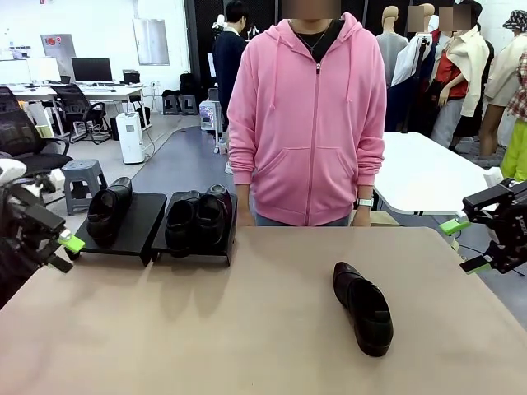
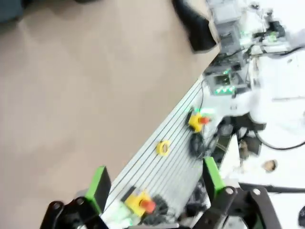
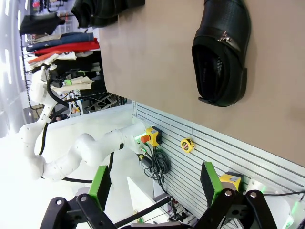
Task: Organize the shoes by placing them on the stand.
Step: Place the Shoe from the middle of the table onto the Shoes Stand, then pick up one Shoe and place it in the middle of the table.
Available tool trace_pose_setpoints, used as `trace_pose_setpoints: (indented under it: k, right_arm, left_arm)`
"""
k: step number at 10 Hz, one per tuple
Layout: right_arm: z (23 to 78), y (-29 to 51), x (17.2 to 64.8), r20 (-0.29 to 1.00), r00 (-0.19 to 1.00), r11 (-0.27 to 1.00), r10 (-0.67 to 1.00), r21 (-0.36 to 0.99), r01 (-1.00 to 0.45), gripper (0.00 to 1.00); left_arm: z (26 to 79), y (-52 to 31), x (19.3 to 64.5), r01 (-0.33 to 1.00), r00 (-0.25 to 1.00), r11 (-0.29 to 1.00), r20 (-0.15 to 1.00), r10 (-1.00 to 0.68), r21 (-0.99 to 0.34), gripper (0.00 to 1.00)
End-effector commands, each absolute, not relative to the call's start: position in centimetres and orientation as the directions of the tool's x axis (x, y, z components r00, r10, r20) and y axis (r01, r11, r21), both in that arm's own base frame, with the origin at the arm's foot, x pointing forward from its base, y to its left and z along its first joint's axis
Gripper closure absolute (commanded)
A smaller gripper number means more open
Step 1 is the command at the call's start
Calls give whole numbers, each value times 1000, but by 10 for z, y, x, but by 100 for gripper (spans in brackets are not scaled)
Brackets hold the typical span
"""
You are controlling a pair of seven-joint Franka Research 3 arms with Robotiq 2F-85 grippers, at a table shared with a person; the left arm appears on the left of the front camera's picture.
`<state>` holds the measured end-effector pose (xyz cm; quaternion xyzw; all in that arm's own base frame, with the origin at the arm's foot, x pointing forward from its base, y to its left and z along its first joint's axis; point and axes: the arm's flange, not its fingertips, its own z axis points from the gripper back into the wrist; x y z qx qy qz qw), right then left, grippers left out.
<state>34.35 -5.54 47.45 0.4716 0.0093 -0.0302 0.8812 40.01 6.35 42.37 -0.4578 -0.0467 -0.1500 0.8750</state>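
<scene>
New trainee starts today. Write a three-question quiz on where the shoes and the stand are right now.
1. How many shoes rest on the stand?
2. True or false: the shoe on the bare table is touching the stand.
3. Which stand panel holds a single shoe: A) the left panel, B) the right panel?

Key
1. Three: one on the left panel, a pair on the right.
2. False; it lies apart, toward the table's right.
3. A.
</scene>
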Motion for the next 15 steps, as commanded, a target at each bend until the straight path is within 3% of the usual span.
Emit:
trace_pose_setpoints:
  k: [1,15]
  right_arm:
    - [477,-58,345,-24,999,549,-26,835,35,0]
    - [474,-55,344,-45,998,553,-44,831,62,0]
  left_arm:
    - [445,52,401,371,925,567,237,-298,-735,0]
    - [445,52,401,371,925,567,237,-298,-735,0]
